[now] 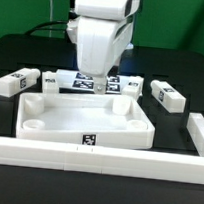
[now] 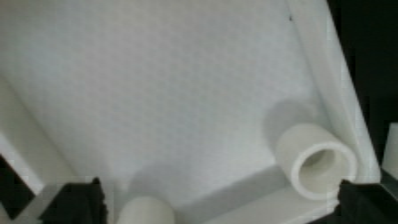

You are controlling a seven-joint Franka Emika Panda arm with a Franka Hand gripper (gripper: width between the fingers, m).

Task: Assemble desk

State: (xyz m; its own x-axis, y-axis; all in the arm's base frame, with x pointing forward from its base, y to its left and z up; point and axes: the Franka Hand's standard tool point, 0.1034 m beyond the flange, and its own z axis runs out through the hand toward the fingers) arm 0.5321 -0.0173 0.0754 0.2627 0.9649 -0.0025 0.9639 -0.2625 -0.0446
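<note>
Black table (image 1: 23,58) carries everything. Long white border rails (image 1: 95,160) run along its near edge and up the exterior view's right. Between them, mid-table, lies the desk top (image 1: 48,120), a white rimmed tray with its open side up. The arm (image 1: 101,30) hangs over the tray's far edge with the gripper (image 1: 96,77) pointing down; the jaws are parted. White legs (image 1: 169,94) lie loose on either side beyond the tray. Round corner sockets (image 2: 320,165) stand inside it. A small tag (image 1: 88,139) marks its near rim.
</note>
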